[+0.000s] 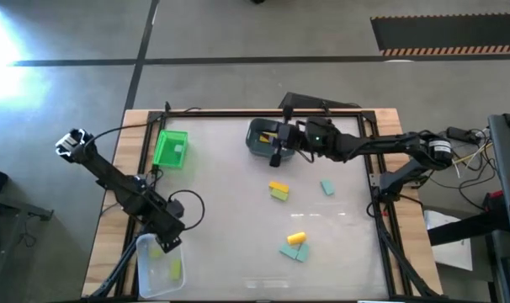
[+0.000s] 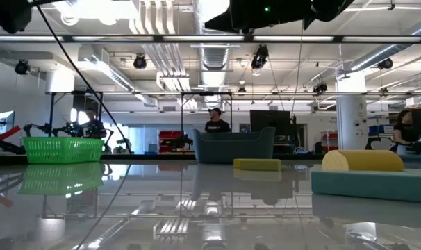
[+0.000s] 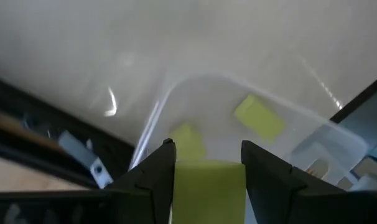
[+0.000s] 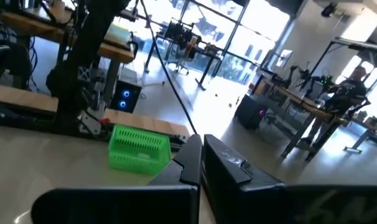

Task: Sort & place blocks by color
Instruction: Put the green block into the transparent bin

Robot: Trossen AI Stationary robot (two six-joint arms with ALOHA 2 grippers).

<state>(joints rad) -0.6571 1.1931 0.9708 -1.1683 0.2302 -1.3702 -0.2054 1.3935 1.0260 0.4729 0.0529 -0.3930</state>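
My left gripper (image 1: 165,242) hangs over the clear plastic bin (image 1: 146,278) at the table's near left corner, shut on a pale lime-green block (image 3: 208,186). Two more lime blocks (image 3: 259,117) (image 3: 187,140) lie on that bin's floor. My right gripper (image 1: 274,155) is shut and empty high above the grey-blue bin (image 1: 259,135), far centre. On the table lie a yellow and lime pair (image 1: 278,191), a teal block (image 1: 327,187), and a yellow round-topped block (image 1: 295,239) beside a teal wedge (image 1: 293,252). My left gripper pinches the lime-green block (image 3: 208,177) between its two fingers (image 3: 156,180), one on each of two opposite sides. The fingers point down from above. The block is lifted clear above the clear bin's inside.
A bright green basket (image 1: 171,149) stands far left on the table. A wooden frame with black rails (image 1: 381,202) borders the tabletop. In the low view the yellow block (image 2: 363,160) rests on the teal one (image 2: 370,184). People stand in the room behind.
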